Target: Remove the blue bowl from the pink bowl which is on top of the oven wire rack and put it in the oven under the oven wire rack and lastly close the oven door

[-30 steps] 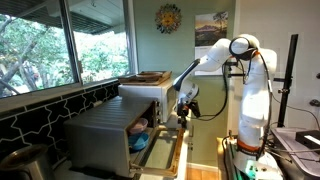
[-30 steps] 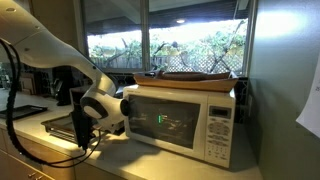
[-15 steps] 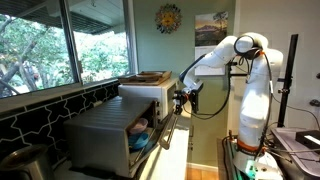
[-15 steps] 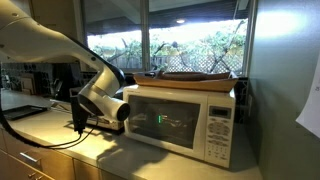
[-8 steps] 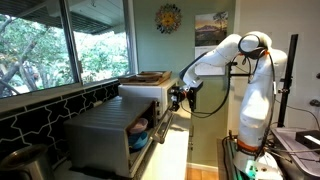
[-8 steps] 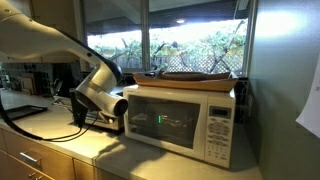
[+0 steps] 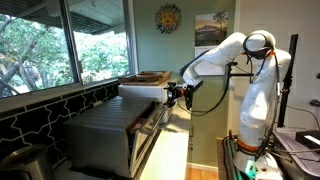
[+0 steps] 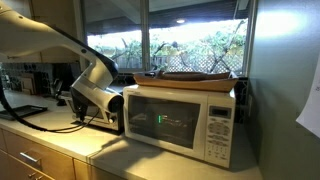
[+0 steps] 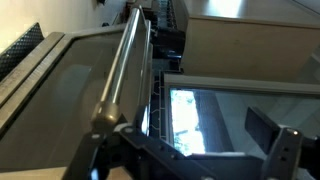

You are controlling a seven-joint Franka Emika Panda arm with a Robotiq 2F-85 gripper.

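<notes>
The silver oven [image 7: 100,135] stands on the counter under the window. Its door [image 7: 150,135] is tilted up and almost shut, with a narrow gap left at the top. My gripper [image 7: 176,93] is at the door's top edge, by the bar handle [image 9: 125,65]. In the wrist view the door's dark glass [image 9: 60,90] fills the left side, and my gripper [image 9: 190,150] is open and holds nothing, its left finger against the handle. The blue bowl is hidden inside the oven, but a bit of the pink bowl shows through the gap.
A white microwave [image 8: 180,122] partly blocks the oven in an exterior view; the oven's end and my arm [image 8: 95,95] show beside it. A flat tray [image 7: 145,76] lies on top of the appliances. The light counter [image 7: 172,160] runs in front of the oven, with a window behind.
The door has swung up from lying flat open to nearly shut, and my gripper has risen with it toward the oven top. The blue bowl seen inside earlier is now hidden.
</notes>
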